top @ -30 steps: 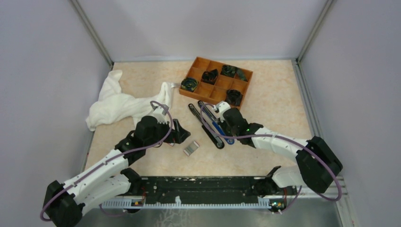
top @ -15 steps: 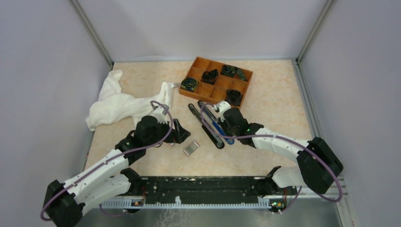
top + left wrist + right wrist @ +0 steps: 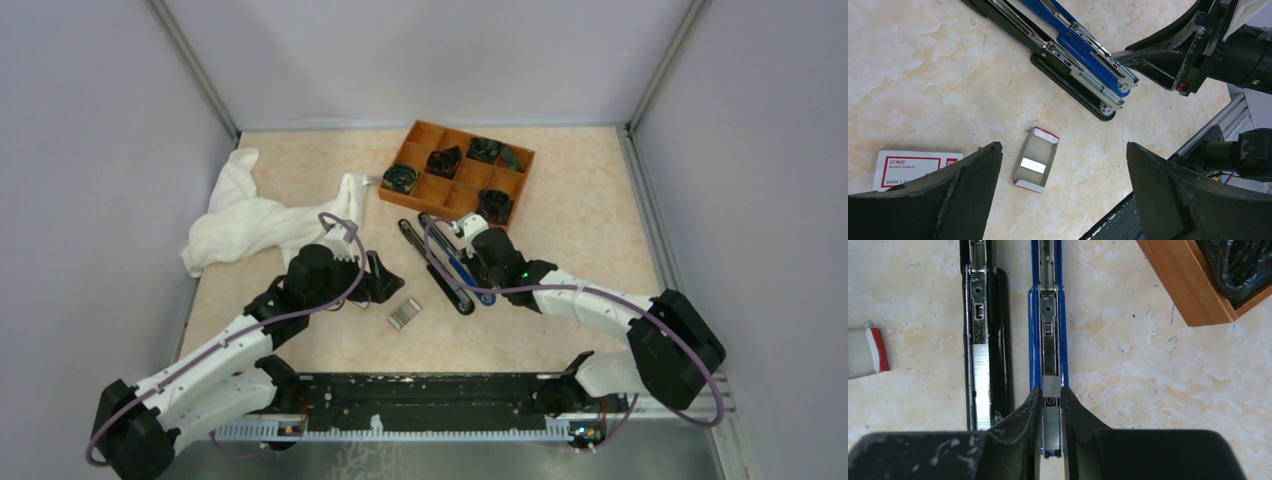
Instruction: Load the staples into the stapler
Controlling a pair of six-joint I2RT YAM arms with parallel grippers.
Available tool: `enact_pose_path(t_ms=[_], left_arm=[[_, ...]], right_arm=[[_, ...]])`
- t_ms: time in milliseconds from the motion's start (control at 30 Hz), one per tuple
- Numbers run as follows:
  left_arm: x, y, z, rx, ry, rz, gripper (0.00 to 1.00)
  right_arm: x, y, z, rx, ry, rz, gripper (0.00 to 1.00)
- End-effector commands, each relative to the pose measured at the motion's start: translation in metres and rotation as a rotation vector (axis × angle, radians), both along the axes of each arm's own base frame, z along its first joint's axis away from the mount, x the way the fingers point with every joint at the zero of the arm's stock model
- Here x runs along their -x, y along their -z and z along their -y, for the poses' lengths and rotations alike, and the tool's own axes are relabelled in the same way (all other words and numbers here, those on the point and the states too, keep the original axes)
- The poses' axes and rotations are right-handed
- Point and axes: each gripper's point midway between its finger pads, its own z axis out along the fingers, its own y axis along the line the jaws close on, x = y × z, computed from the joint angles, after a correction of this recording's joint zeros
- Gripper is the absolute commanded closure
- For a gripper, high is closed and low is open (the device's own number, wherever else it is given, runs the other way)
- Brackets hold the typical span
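Observation:
The black stapler [image 3: 987, 340] lies hinged open on the table, a silver strip showing in its channel. A blue-and-black stapler [image 3: 1048, 315] lies open right beside it. My right gripper [image 3: 1050, 392] is shut on a small grey block of staples [image 3: 1051, 386], held over the blue one's channel. In the top view the right gripper [image 3: 462, 240] sits over the blue stapler. My left gripper [image 3: 1063, 146] hangs open above the table. Below it lies the open carton tray [image 3: 1036, 160] with a silver staple block [image 3: 1033, 165] inside; the white, red-labelled sleeve [image 3: 913, 164] lies to its left.
An orange compartment tray [image 3: 455, 175] with dark bundles stands just behind the staplers. A crumpled white cloth [image 3: 250, 215] lies at the left. The black rail [image 3: 430, 395] runs along the near edge, between the arm bases.

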Motion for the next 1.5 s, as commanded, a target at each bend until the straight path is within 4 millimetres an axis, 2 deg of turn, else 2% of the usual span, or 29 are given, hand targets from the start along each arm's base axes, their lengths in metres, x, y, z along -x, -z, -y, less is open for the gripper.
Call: enact_pose_path(t_ms=[0,200,600,1033,1367,1467], left_arm=[[0.0,-0.002,0.003,0.02,0.007,0.007,0.01],[0.0,-0.004,0.003,0.024,0.008,0.01,0.01],[-0.001,-0.002,0.005,0.02,0.016,0.004,0.01],[-0.001,-0.002,0.005,0.02,0.014,0.002,0.01],[-0.001,-0.001,0.005,0.02,0.01,0.0,0.01],[-0.001,-0.002,0.006,0.023,0.014,0.0,0.01]], right_arm=[[-0.012,-0.018,-0.011,-0.041,-0.004,0.037,1.0],[-0.012,-0.011,-0.013,-0.029,-0.011,0.015,1.0],[-0.009,-0.012,-0.018,-0.046,-0.034,0.0,1.0],[0.005,-0.022,-0.041,-0.137,-0.139,-0.056,1.0],[-0.008,-0.036,-0.02,-0.124,-0.028,0.061,1.0],[-0.011,-0.034,-0.015,-0.095,-0.015,0.073,1.0]])
